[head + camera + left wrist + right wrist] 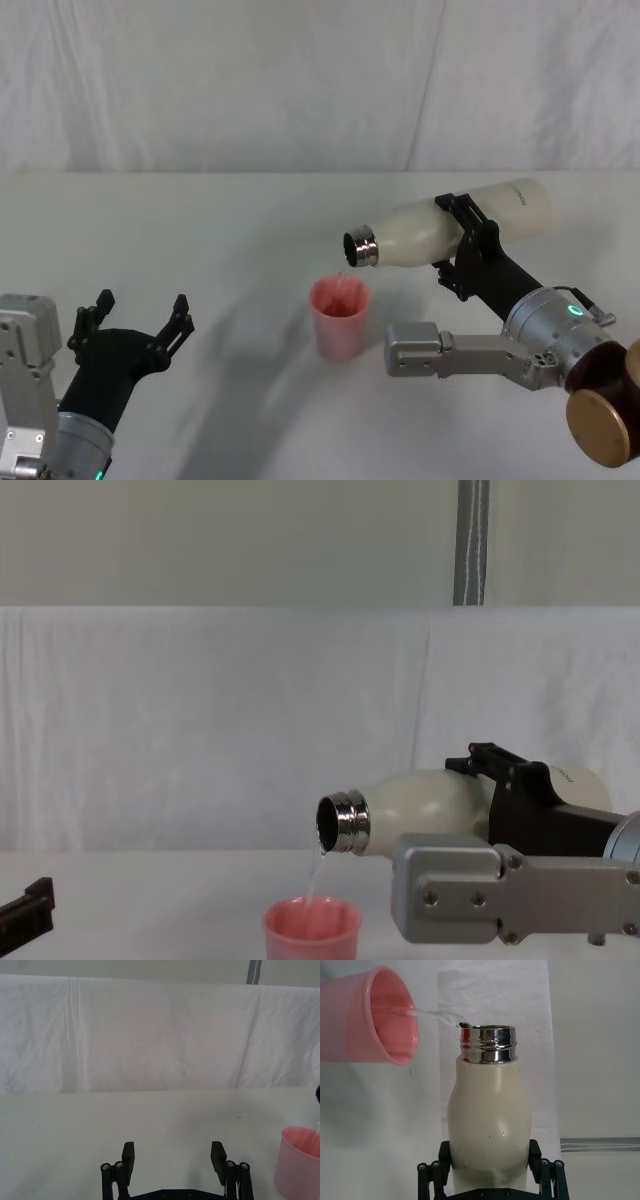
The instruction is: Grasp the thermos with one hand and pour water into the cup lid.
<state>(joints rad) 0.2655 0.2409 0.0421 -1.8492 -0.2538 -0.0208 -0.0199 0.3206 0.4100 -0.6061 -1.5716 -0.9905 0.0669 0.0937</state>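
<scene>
Clamped around the thermos (440, 232) mid-body, the right gripper (466, 246) holds it tipped almost level, steel mouth above the pink cup lid (341, 317) at table centre; water (316, 878) trickles in. Smooth and probably heavy, it suits this mid-body grip. Near left, the left gripper (139, 321) idles with jaws spread.

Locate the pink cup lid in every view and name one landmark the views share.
Head view: cup lid at centre, below the thermos mouth.
Left wrist view: at the right edge.
Right wrist view: upper left, water entering it.
Chest view: bottom centre.
Shared landmark: the white table.
</scene>
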